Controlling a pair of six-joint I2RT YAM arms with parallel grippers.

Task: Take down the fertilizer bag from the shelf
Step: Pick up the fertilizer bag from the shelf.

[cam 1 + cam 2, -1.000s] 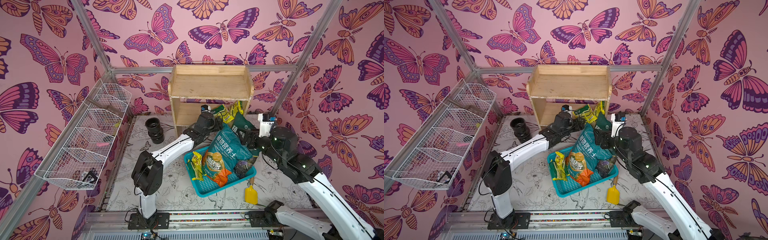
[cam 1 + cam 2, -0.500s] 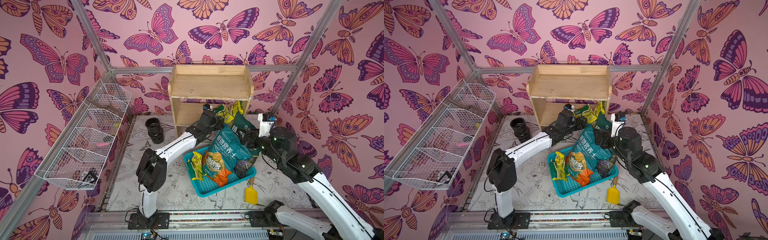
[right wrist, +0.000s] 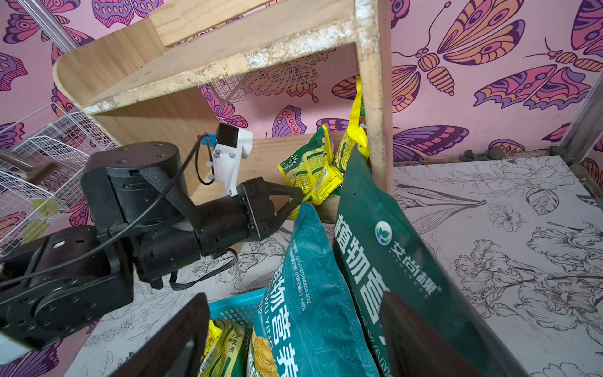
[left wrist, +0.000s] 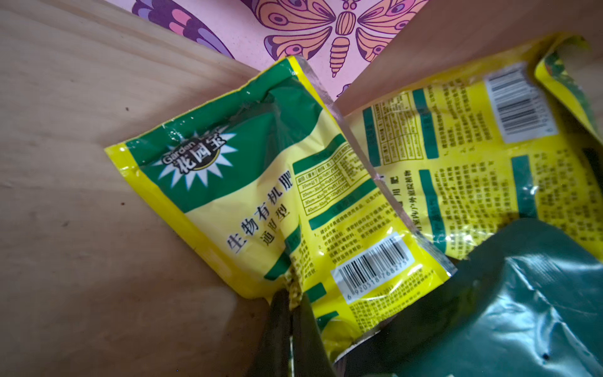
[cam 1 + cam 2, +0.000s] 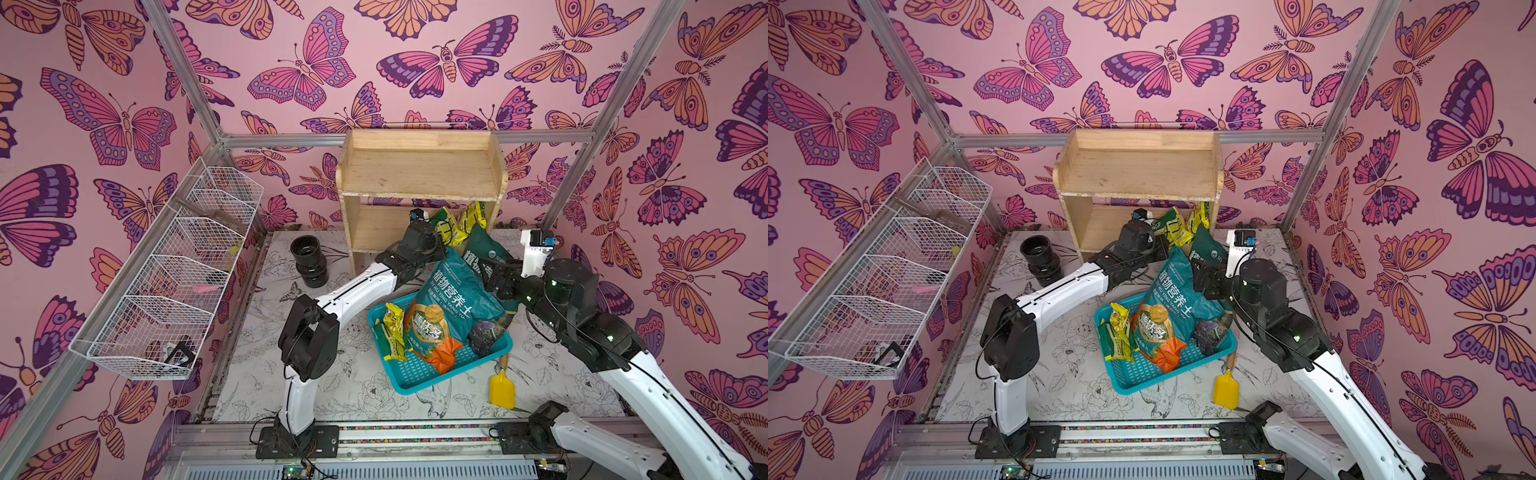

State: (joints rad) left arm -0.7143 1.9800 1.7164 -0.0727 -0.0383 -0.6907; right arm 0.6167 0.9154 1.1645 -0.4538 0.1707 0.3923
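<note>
Fertilizer bag (image 4: 261,196) on shelf (image 5: 419,174), tight in left end effector (image 4: 290,303); right end effector (image 3: 293,298) wide; floral tabletop (image 5: 357,390), butterfly walls (image 5: 415,62).

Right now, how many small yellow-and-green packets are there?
3. Two on the wooden shelf, lower tier: the front packet, pinched by the left pincer, and its neighbour. The third packet lies in the blue basket. More may be hidden.

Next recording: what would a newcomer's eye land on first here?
The pink butterfly walls all round, then the left gripper shut on a corner of a yellow-green fertilizer bag on the lower tier of the shelf. Mid-table, a big teal bag leans out of a blue basket.
</note>
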